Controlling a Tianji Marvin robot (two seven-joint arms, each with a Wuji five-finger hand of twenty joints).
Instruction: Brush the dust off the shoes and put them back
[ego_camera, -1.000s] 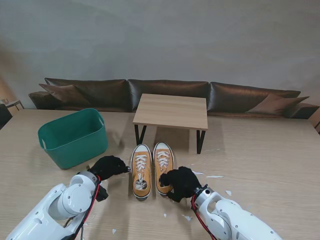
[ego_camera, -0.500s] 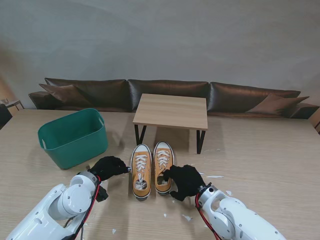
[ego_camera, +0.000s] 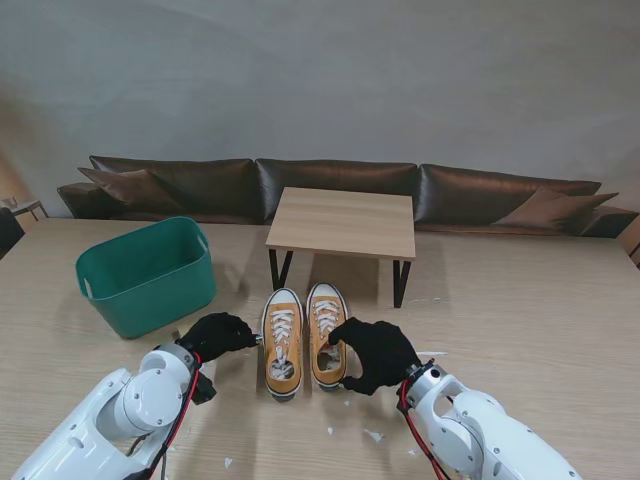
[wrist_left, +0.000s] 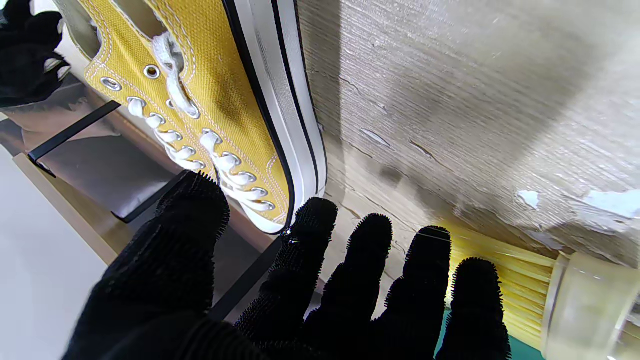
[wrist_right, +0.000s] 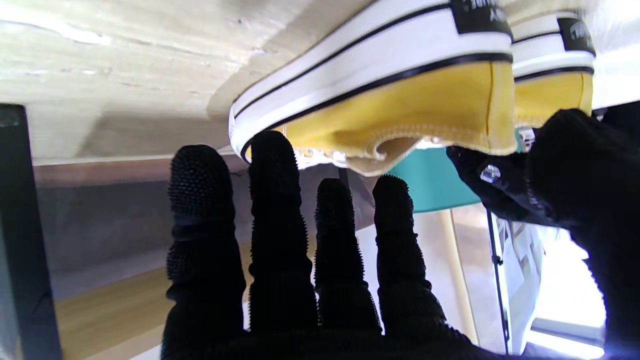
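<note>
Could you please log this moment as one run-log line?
left hand: open beside left shoe | right hand: open at right shoe | brush: untouched

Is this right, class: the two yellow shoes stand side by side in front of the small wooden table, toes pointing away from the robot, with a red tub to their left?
Not quite. The tub is green, not red, as the stand view shows. The rest holds: the two yellow shoes stand side by side in front of the small wooden table, toes pointing away from the robot, and the tub is to their left.
</note>
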